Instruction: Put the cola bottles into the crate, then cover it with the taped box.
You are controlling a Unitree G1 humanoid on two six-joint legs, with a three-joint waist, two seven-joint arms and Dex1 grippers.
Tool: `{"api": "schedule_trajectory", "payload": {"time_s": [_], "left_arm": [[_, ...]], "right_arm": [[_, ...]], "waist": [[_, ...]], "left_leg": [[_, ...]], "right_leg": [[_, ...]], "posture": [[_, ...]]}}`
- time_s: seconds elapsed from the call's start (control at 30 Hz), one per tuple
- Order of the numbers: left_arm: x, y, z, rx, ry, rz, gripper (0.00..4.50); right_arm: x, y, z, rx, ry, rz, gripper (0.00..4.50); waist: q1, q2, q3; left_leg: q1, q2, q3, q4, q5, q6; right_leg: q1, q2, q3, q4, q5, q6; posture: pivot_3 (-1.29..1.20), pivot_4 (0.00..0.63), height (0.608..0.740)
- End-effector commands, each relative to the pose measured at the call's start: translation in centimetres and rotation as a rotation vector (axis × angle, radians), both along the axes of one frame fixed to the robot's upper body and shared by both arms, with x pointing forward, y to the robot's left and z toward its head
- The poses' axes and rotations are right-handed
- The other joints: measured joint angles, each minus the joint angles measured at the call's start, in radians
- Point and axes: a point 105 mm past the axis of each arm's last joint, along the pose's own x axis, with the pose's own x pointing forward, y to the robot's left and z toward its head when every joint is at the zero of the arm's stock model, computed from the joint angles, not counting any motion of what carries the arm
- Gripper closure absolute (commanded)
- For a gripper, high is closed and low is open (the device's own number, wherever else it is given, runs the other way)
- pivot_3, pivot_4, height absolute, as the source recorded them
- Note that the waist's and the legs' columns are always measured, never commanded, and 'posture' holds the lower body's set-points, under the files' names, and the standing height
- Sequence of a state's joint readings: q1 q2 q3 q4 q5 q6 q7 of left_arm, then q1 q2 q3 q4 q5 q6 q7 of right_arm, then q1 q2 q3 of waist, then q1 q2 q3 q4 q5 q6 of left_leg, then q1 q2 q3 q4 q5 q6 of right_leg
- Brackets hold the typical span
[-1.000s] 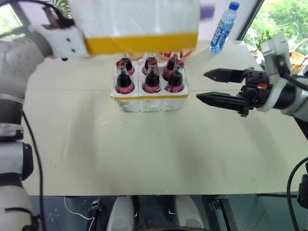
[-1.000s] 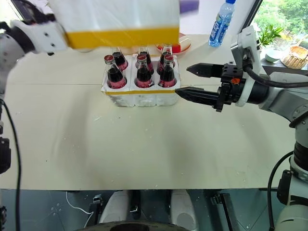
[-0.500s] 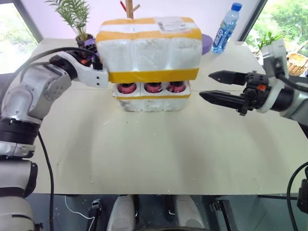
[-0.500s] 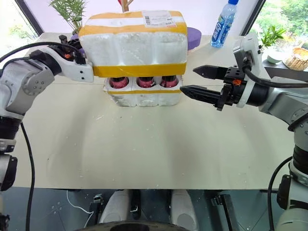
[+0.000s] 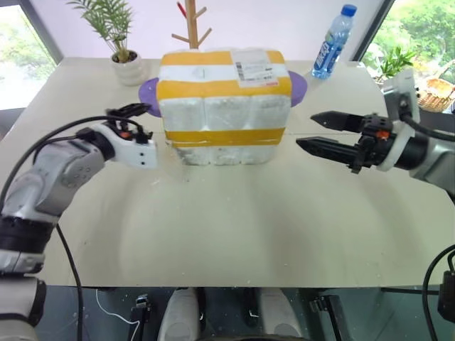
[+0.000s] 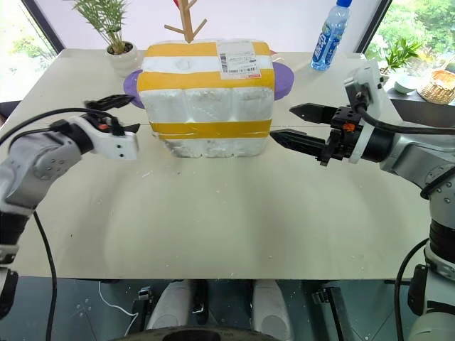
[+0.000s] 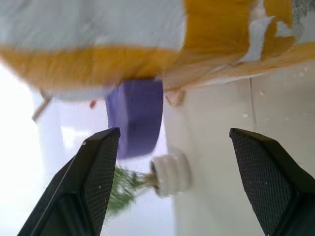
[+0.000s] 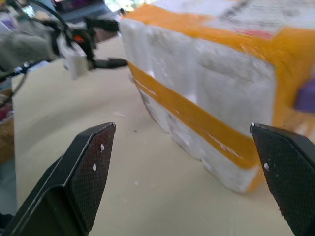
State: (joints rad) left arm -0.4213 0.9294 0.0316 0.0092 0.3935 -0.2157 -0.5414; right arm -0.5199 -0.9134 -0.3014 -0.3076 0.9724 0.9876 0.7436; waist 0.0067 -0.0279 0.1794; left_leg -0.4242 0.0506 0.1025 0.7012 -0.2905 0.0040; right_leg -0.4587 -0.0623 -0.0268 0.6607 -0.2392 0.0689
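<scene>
The taped box (image 5: 224,99), white foam with wide yellow bands and a shipping label on top, stands over the crate (image 5: 226,155). Only a low white strip of the crate shows beneath it. The cola bottles are hidden under the box. My left gripper (image 5: 142,122) is open just left of the box, apart from it and holding nothing. In the left wrist view its fingers (image 7: 98,172) stand wide apart, with the box (image 7: 98,29) beyond them. On the box's right side my right gripper (image 5: 307,131) hovers open and empty, a short gap away.
A blue-capped water bottle (image 5: 331,41) stands at the back right. Behind the box are a purple plate (image 5: 148,89), a potted plant (image 5: 128,64) and a wooden stand (image 5: 190,21). Bare table (image 5: 234,227) stretches toward the front edge.
The taped box came down over the crate and hid the bottles. My left gripper let go of it, opened and sank beside it. The right gripper dropped slightly.
</scene>
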Motion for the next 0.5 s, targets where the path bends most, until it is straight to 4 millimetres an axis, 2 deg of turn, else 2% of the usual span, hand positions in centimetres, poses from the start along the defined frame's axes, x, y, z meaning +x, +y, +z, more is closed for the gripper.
{"api": "schedule_trajectory", "payload": {"time_s": [0.03, 0.1, 0.2, 0.27, 0.37, 0.43, 0.5], "left_arm": [[-2.6, 2.3, 3.2, -0.489, 0.138, 0.016, 0.82], [-4.5, 2.7, 3.6, -0.858, 0.384, -0.063, 0.82], [-6.7, 2.7, 5.1, -1.088, 0.621, -0.18, 0.82], [-8.2, 3.1, 6.5, -1.153, 0.754, -0.262, 0.82], [-8.8, 3.6, 8.8, -1.172, 0.808, -0.322, 0.82], [-8.7, 3.8, 9.8, -1.15, 0.803, -0.338, 0.82], [-7.8, 4.2, 10.0, -1.111, 0.756, -0.292, 0.82]], "right_arm": [[-0.2, -0.7, 1.2, -0.011, -0.063, -0.02, 0.0], [-0.1, -1.0, 1.0, -0.017, -0.063, -0.025, 0.0], [0.2, -1.1, 1.0, -0.024, -0.061, -0.024, 0.0], [0.4, -1.1, 0.9, -0.032, -0.057, -0.012, 0.0], [0.5, -0.6, 1.0, -0.041, -0.059, 0.031, 0.0], [0.5, -0.2, 1.1, -0.045, -0.065, 0.058, 0.0], [0.7, 0.1, 1.1, -0.052, -0.071, 0.073, 0.0]], "waist": [[-0.001, 0.0, 0.0], [-0.003, 0.0, 0.0], [-0.003, 0.0, 0.0], [-0.003, 0.0, 0.0], [-0.002, 0.0, 0.0], [-0.004, 0.001, 0.001], [-0.004, 0.001, 0.001]], "left_leg": [[0.0, 0.0, 0.0, 0.0, 0.0, 0.0], [0.001, 0.001, -0.001, 0.0, 0.0, -0.001], [0.002, 0.001, -0.003, 0.0, 0.001, -0.001], [0.004, 0.0, -0.003, 0.0, 0.001, -0.001], [0.009, -0.002, -0.003, -0.001, 0.001, -0.001], [0.015, -0.002, -0.002, -0.003, 0.0, -0.001], [0.016, -0.002, -0.002, -0.004, 0.0, -0.001]], "right_leg": [[0.0, 0.0, 0.0, 0.001, 0.0, 0.0], [0.0, 0.0, 0.0, 0.001, 0.0, 0.0], [0.003, 0.0, 0.0, 0.001, 0.0, 0.0], [0.006, 0.0, 0.0, 0.0, -0.001, 0.0], [0.01, 0.001, -0.001, -0.002, -0.001, 0.0], [0.016, 0.001, -0.001, -0.004, -0.001, 0.0], [0.017, 0.002, -0.001, -0.005, -0.001, 0.0]], "posture": [[0.0, 0.15, 0.74], [0.0, 0.15, 0.74], [0.0, 0.15, 0.74], [0.0, 0.15, 0.74], [0.0, 0.15, 0.74], [0.0, 0.15, 0.74], [0.0, 0.15, 0.74]]}}
